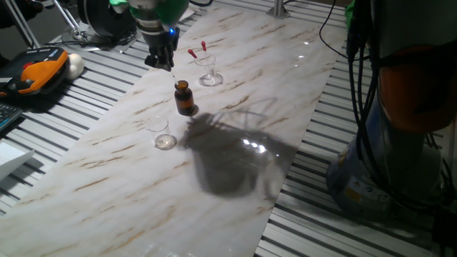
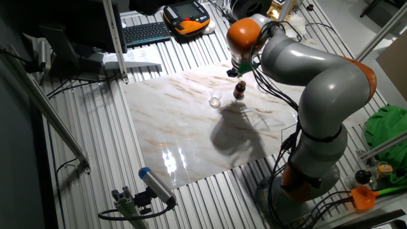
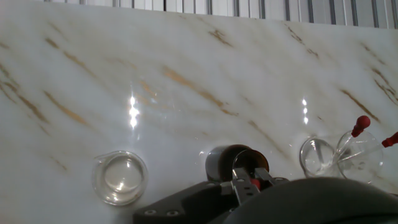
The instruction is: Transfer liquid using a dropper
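Observation:
My gripper [image 1: 161,60] hangs well above the mouth of the small brown amber bottle [image 1: 184,98], which stands upright on the marble board. In the hand view the fingers [image 3: 239,180] are nearly together over the bottle's opening [image 3: 221,163]. A small red bulb [image 3: 255,184] shows between them: the dropper, with its clear tube hidden. Two more red-bulbed droppers [image 1: 191,53] lean in a clear glass [image 1: 209,71] behind the bottle; they also show in the hand view [image 3: 359,126]. A low clear glass dish [image 1: 163,135] stands in front of the bottle and also shows in the hand view [image 3: 120,177].
The marble board [image 1: 235,193] lies on a slatted metal table. An orange-and-black pendant [image 1: 36,71] and a keyboard [image 2: 146,32] lie off the board. The arm's base and cables [image 1: 385,164] stand to the right of the board.

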{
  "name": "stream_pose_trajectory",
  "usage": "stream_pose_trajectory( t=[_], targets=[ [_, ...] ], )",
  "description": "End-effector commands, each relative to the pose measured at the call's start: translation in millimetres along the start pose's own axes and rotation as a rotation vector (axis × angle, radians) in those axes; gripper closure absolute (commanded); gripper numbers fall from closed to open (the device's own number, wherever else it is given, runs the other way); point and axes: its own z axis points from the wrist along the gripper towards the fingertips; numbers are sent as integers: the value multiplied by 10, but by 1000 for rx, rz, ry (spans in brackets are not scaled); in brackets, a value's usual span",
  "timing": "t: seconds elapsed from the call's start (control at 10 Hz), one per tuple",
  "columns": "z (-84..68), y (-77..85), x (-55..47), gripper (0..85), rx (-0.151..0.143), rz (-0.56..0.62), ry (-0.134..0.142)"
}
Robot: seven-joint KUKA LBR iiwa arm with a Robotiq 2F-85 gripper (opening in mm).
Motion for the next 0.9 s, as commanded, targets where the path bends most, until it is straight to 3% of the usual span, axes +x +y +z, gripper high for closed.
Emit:
stream_pose_trajectory(
  t=[0.0,0.4,0.8],
  targets=[
    [-41,15,-14,680,3,3,5],
    [-224,100,-67,680,16,16,29],
    [-310,253,-73,680,-6,56,45]
  ],
)
